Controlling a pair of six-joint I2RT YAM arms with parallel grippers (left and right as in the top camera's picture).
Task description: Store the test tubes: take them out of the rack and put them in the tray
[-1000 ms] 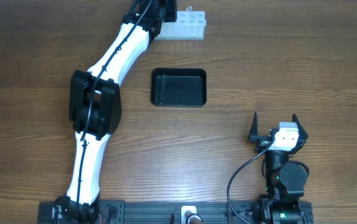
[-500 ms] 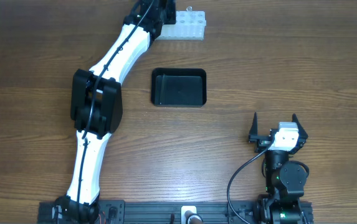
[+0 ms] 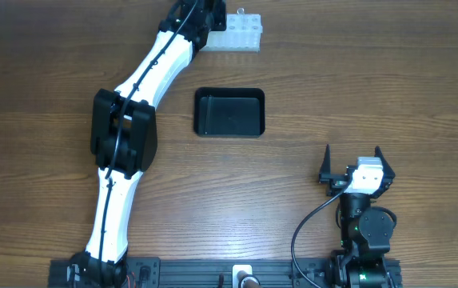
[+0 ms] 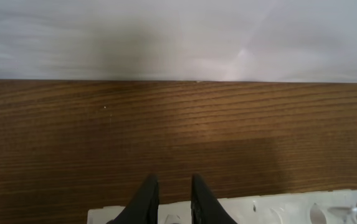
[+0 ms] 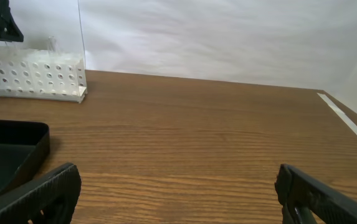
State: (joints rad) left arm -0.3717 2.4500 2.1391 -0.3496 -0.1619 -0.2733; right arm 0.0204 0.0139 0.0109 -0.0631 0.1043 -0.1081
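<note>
Black-tipped and set low, the left tool (image 4: 173, 204) sits over the 9 o'clock end of the white plastic rack (image 3: 238, 34). Whether it is clenched on a tube or released I cannot tell, because nothing clear shows at its tip. The rack lies at the 12 o'clock edge of the wooden bench (image 3: 372, 80), close to the pale wall behind it. The test tubes (image 4: 351, 211) are clear and hard to make out. The few that show in the rack stand towards its 3 o'clock end, away from this tool.

At 6 o'clock from the rack, a little apart from it, is the black tray (image 3: 229, 90), and it holds a clear tube along its 9 o'clock side. One tube has been stored in it already.

At about 4 o'clock from the tray, well apart, the right tool (image 3: 352, 164) rests near its own base with its jaws released and spread wide, holding nothing.

The main risk appears to be the rack itself. It looks light and nothing pins it down, so a tube that binds in its hole could lift or tip the whole rack on the way up. Smooth clear tubes may also slip from a light pinch, or roll if released against the tray's wall.
</note>
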